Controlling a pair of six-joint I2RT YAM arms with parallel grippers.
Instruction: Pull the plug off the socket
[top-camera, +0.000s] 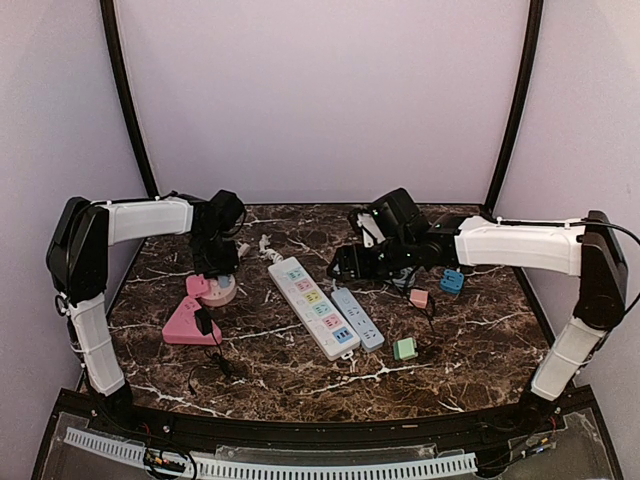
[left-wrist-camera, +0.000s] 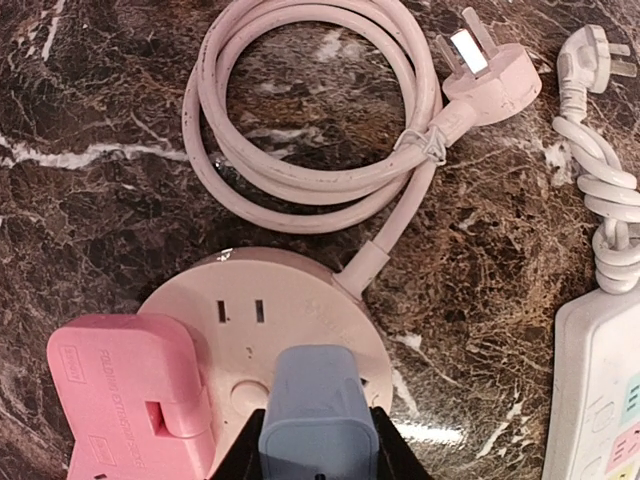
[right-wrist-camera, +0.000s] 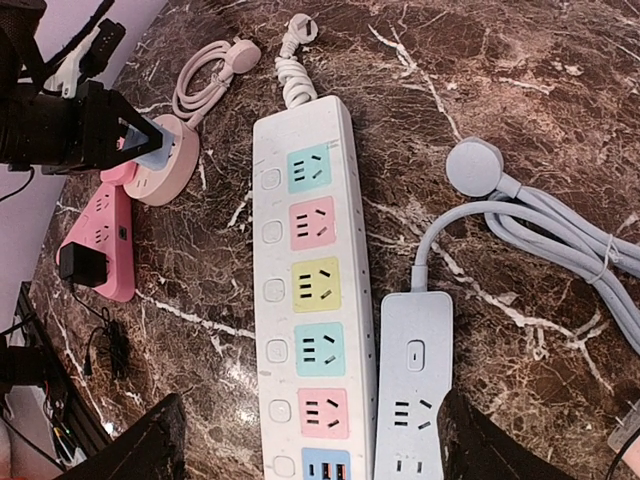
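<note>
On my screen the marble table (top-camera: 480, 350) carries a long white power strip (top-camera: 312, 305) with coloured outlets, and a shorter grey strip (top-camera: 358, 318) lies just beside it on the right. A pink wedge-shaped strip (top-camera: 180, 328) sits at the left with a black adapter (top-camera: 203, 321) plugged in. To the right I see three small cubes: blue (top-camera: 452, 281), pink (top-camera: 419, 298) and green (top-camera: 405, 348).

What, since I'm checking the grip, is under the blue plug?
The round pink socket, below the blue plug in the left gripper. Prongs and slots there are covered.
</note>
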